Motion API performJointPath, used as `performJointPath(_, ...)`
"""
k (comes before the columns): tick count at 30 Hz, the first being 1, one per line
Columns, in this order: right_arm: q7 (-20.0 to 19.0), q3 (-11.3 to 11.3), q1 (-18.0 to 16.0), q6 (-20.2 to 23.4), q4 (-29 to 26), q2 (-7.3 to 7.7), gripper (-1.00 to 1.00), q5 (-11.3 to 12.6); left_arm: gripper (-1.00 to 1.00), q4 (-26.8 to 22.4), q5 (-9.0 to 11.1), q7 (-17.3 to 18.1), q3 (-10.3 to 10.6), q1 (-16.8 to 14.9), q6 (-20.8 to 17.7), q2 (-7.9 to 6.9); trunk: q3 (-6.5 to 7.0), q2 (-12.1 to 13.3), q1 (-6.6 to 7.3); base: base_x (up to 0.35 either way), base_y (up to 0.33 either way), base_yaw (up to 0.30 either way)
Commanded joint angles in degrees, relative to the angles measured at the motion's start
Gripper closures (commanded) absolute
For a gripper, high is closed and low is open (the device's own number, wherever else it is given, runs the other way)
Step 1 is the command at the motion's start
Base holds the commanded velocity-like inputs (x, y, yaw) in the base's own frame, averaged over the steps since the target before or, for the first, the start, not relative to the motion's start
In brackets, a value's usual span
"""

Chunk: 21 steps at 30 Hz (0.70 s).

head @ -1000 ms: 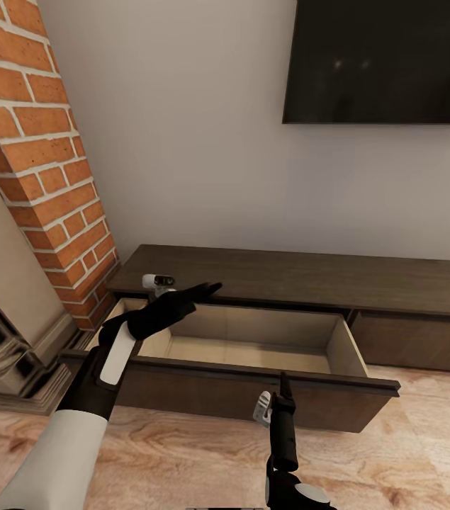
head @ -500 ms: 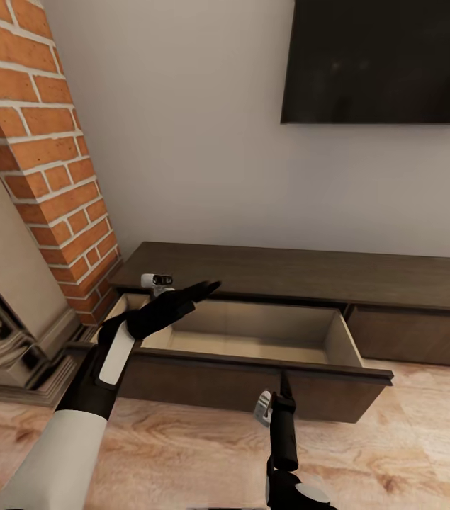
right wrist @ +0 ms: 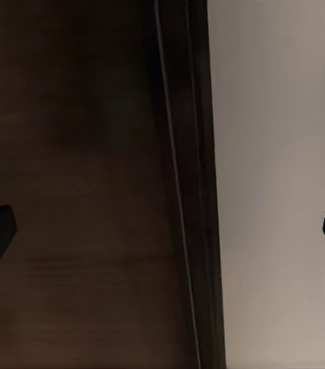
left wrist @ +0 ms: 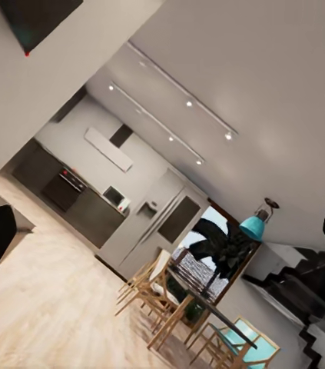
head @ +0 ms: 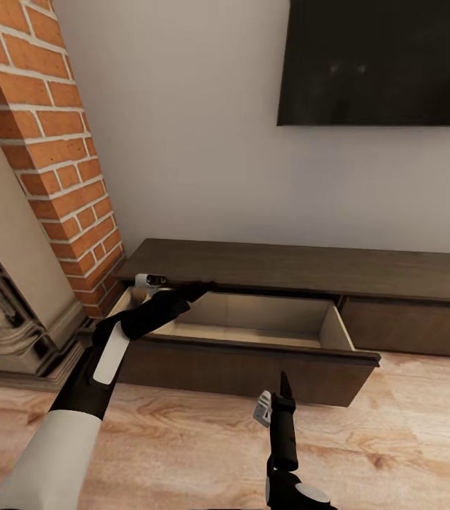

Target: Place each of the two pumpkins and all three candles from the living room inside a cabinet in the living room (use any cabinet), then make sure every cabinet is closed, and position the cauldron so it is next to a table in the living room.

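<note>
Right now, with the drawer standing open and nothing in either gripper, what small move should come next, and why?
Probably withdraw the left gripper from over the open drawer of the cabinet. The drawer's pale inside looks bare, both grippers appear open and hold nothing, and the right gripper hangs before the drawer front, so the arms likely need freeing to fetch a pumpkin or candle.

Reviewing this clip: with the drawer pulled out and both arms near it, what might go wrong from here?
1. The left gripper sits over the open drawer, just under the cabinet top's edge; raising it may hit that edge.
2. The drawer front juts over the floor with the right gripper just in front; driving forward may ram it.
3. What shows of the drawer looks empty; closing it now would store nothing.
</note>
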State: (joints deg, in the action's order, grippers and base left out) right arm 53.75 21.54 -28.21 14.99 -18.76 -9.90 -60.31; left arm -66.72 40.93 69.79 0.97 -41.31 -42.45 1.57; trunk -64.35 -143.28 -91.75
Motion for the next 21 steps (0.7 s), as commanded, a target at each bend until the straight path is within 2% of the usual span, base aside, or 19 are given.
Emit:
performJointPath(1, 0.0, 0.0, 0.0, 0.0, 0.0, -0.02, -1.0, 0.0, -1.0, 0.0, 0.3, -0.1, 0.0, 0.0, -0.2, 0.01, 0.23, 0.0, 0.02, -0.002, 0.0, 0.0)
performJointPath(3, 0.0, 0.0, 0.0, 0.0, 0.1, -0.04, -1.0, 0.0, -1.0, -0.1, 0.4, -0.2, -0.1, 0.0, -0.4, 0.01, 0.67, 0.1, 0.08, -0.001, 0.0, 0.0)
performJointPath(13, -0.7, -0.1, 0.0, -0.1, 0.0, 0.02, -1.0, 0.2, -1.0, -0.2, 0.3, -0.5, 0.2, -0.1, -0.5, 0.15, 2.47, 4.1, 2.28, 0.0, 0.0, 0.0)
performJointPath(21, -11.8, -0.3, 0.0, 0.0, -0.3, 0.13, -1.0, 0.6, -1.0, -0.3, 0.4, -0.5, 0.2, -0.1, -0.9, 0.11, 3.9, 7.3, 4.03, 0.0, 0.0, 0.0)
